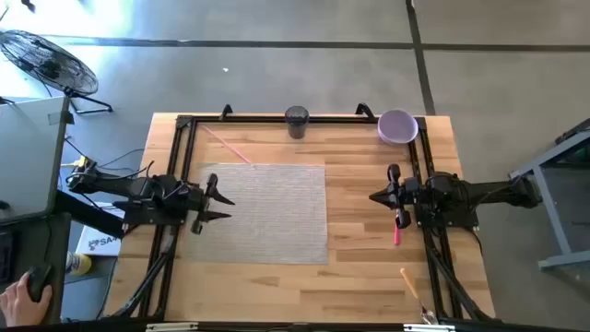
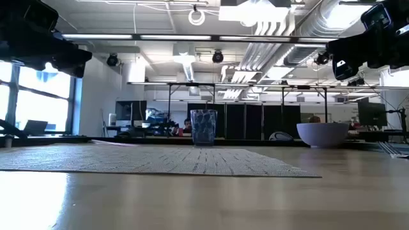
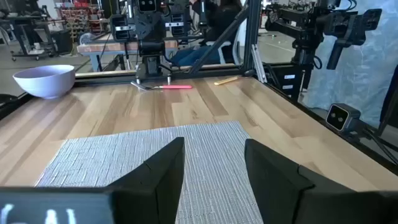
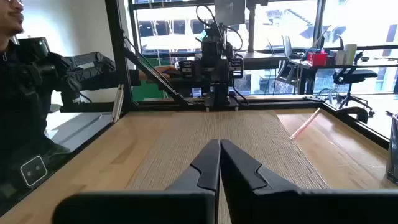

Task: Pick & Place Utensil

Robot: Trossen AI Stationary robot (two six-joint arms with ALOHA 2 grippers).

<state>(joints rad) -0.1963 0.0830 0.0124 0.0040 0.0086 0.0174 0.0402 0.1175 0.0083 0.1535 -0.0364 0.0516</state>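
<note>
The two arms are parked at opposite edges of the wooden surface (image 1: 369, 267), and nothing has been picked up yet. The left claw (image 1: 219, 203) is held part open over the left edge of the grey placemat (image 1: 267, 214), its dark fingers (image 3: 163, 168) seen well apart in the left wrist view. The right claw (image 1: 376, 197) is pinched together with nothing between the fingertips, tips touching as seen in the right wrist view, and it hangs just off the mat's right edge.

The task's thing, a pink-handled utensil (image 1: 397, 231), is lying flat on the bare wood right beside the right arm, partly tucked under the wrist. Its metal end is seen pointing toward the far edge; whether fork or spoon cannot be told. It is judged the nearest pick for the right arm, though the claw would have to be opened and drawn back over the handle first.

Round about: a lavender bowl (image 1: 397, 126) sits at the far right corner, a dark glass cup (image 1: 296, 121) at the far middle, either a likely drop spot. A pink straw-like stick (image 1: 226, 145) lies near the far left, and a wooden-handled tool (image 1: 412, 287) near the front right. The mat itself is left bare, so no obstacle is seen between utensil and containers. A person's hand is glimpsed off the surface at the lower left.
</note>
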